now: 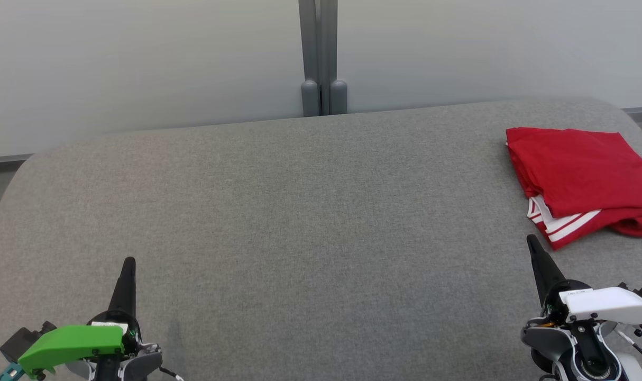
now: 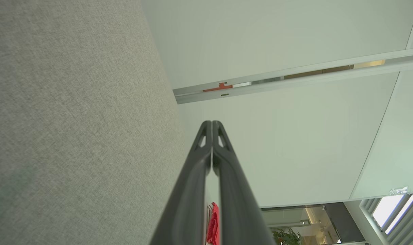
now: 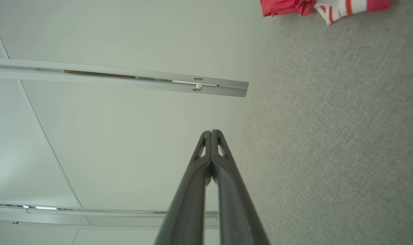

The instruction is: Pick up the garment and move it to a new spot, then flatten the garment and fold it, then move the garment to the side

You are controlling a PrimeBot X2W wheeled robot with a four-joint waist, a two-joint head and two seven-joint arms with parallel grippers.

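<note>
Nearest, left gripper and right gripper are seen low at the near edge of the table. Fingers are pressed together tip to tip and nothing is held. This is confirmed in both wrist views: left gripper and right gripper are each closed to a point and empty.

Garment is located at the far right of the table, beyond the right gripper and not touched by it. It is partly cut off by the frame edge. Red fabric with white stripes on the near side is laid in a folded stack of several layers, edges roughly squared.

Handling, as judged:
- Light, soft and limp; no stiffness can be counted on.
- Layers are expected to slide apart and unfold if lifted by one corner.
- Table cover looks textured, so dragging would likely be resisted and the folds disturbed.
- Fragility is not considered a concern.

Hold is best taken at a folded edge with all layers pinched together, preferably at two points. The striped near edge is judged closest for the right gripper.

Containers: none in use; garment lies directly on the table.
</note>
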